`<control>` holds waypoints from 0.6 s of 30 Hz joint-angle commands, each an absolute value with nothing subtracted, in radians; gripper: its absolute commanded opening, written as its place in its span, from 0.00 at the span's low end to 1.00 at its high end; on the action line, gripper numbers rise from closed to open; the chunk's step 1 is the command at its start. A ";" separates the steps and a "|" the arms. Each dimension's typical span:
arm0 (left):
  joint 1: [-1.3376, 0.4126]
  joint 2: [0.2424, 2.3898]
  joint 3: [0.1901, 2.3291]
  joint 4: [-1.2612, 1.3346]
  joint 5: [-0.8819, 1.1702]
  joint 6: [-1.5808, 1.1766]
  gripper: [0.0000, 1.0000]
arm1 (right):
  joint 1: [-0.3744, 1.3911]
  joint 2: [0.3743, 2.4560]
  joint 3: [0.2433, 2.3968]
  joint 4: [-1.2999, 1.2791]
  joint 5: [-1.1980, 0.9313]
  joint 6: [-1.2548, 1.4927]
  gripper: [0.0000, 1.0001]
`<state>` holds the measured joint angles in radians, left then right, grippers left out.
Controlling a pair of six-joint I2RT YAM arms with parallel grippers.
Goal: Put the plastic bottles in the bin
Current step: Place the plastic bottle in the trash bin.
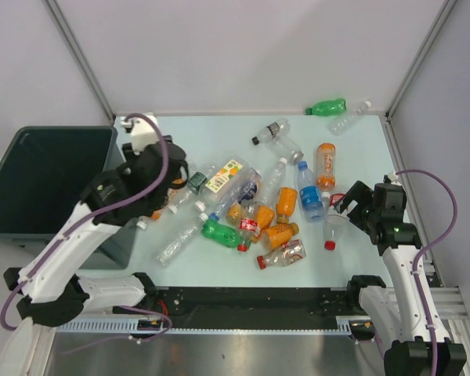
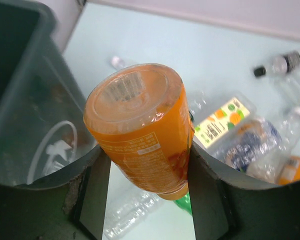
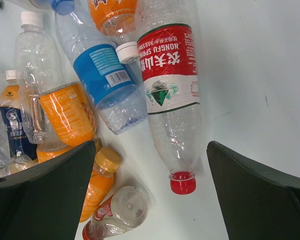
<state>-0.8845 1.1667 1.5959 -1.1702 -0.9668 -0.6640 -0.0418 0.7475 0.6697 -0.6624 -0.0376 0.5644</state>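
**Plastic bottles: one clamped by the left jaws, the rest loose on the counter**

The left jaws are clamped on an orange bottle, one finger pressed to each side of its body. Its ribbed clear base points at the wrist camera. Just beside these jaws, on the left of the wrist view, stands the bin, with the white emblem on its wall facing them. The held bottle is outside the rim, above the counter.

The right jaws stand wide apart and hold nothing. Between the two fingers, touching neither, lies a clear bottle with a red label and red cap, its cap end towards the wrist. Just beside it, nearer the other finger, lie a blue-labelled bottle and an orange bottle with a yellow cap.

Between the two pairs of jaws the main heap of bottles lies jumbled on the counter. Well beyond the right jaws, at the far edge, a green bottle and a clear one lie side by side.
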 commanded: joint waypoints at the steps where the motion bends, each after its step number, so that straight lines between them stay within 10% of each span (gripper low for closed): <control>1: -0.799 1.091 1.672 -1.097 -1.028 -0.477 0.48 | -0.046 0.736 0.676 -0.653 -0.029 0.551 0.99; 18: -0.279 1.174 1.898 -0.954 -0.971 -0.202 0.56 | -0.051 0.723 0.675 -0.653 -0.035 0.540 0.99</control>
